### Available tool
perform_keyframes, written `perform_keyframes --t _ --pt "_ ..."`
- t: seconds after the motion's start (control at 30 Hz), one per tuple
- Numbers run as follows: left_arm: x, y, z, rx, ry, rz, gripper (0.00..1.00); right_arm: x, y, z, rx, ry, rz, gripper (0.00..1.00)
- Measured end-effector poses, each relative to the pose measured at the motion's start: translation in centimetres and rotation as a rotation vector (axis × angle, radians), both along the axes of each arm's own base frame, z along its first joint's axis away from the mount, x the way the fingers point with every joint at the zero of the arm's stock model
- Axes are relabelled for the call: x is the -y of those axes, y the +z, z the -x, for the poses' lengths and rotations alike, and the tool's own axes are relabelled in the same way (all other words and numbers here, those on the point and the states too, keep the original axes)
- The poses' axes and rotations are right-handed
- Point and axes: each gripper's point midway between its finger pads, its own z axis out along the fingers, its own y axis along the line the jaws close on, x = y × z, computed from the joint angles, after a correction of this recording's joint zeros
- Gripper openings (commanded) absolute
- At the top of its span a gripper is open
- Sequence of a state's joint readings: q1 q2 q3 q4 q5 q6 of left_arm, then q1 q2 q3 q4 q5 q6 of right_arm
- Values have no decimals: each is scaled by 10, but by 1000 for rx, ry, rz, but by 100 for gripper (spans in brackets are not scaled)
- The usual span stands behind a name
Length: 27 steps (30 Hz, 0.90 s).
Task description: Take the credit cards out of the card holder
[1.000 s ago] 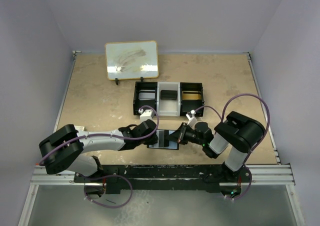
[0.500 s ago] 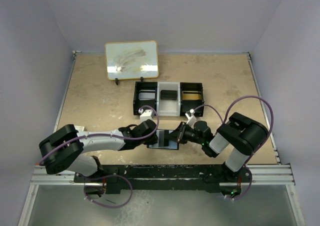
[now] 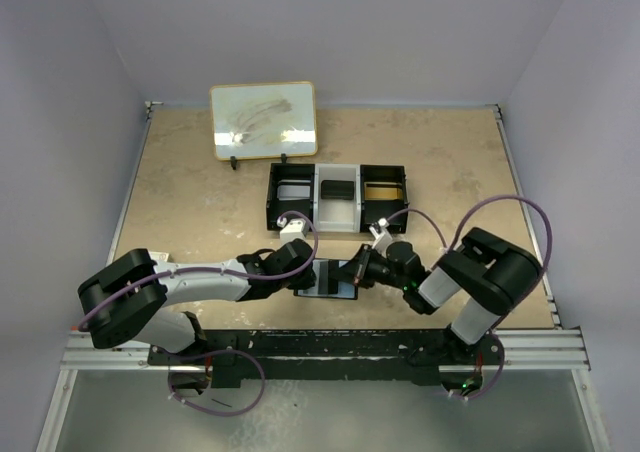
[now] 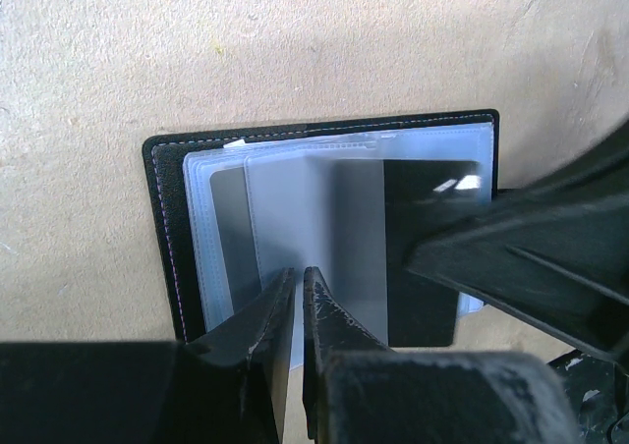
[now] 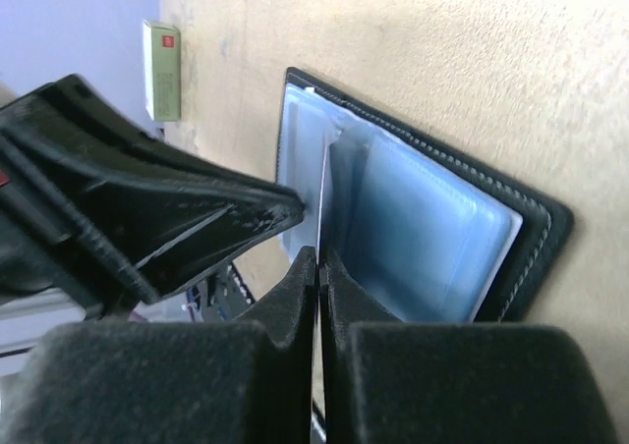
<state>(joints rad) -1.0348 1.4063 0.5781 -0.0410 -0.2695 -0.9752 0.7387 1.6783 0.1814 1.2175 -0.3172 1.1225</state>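
Observation:
The card holder (image 3: 328, 277) lies open on the table near the front, with my two grippers on either side of it. It is black (image 4: 162, 238) with clear sleeves and shiny blue inside panels (image 5: 423, 238). A dark credit card (image 4: 423, 218) sits at the right of the raised sleeve leaf. My left gripper (image 3: 308, 272) (image 4: 298, 275) is shut on the lower edge of that leaf. From the other side my right gripper (image 3: 352, 272) (image 5: 319, 257) is shut on a thin sheet seen edge-on, apparently that card. Its finger (image 4: 531, 252) covers the card's right part.
A black-and-white three-compartment tray (image 3: 272, 197) stands just behind the holder. A framed whiteboard (image 3: 264, 120) leans further back on the left. A small pale block (image 5: 160, 71) shows beyond the left fingers (image 5: 197, 203). The front rail (image 3: 330, 344) runs just in front of the grippers.
The right arm's elbow has drifted slightly to the right. Both grippers and the card holder stay where they were.

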Motion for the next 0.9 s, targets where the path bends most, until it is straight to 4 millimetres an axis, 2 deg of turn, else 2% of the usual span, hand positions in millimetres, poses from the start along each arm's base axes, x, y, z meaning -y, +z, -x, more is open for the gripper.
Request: perform_keyframes --t 0.1,0.17,0.37,0.43,0.53,0.63,0.73,0.8,0.9 --pt "-1 0 0 0 0 -2 6 13 15 3 29 -44 -5 0" --pt "-2 0 0 0 2 -7 6 19 30 -2 74 -79 9 0" --pt "-5 1 1 3 -4 -22 9 34 98 -22 250 -163 57 0" --pt "-6 2 2 4 -9 -27 11 41 108 -23 279 -176 87 0" --pt "-8 3 3 4 -15 -37 21 51 114 -22 311 -182 146 0" --pt "-14 9 5 13 -20 -47 39 60 115 -19 343 -179 190 0" --pt "-21 25 3 51 -23 -52 51 66 121 -19 413 -164 226 0" --pt "-25 41 -2 90 -32 -77 58 67 132 -19 477 -154 225 0" --pt "-26 82 -19 171 -21 -128 66 70 151 -19 580 -147 215 0"
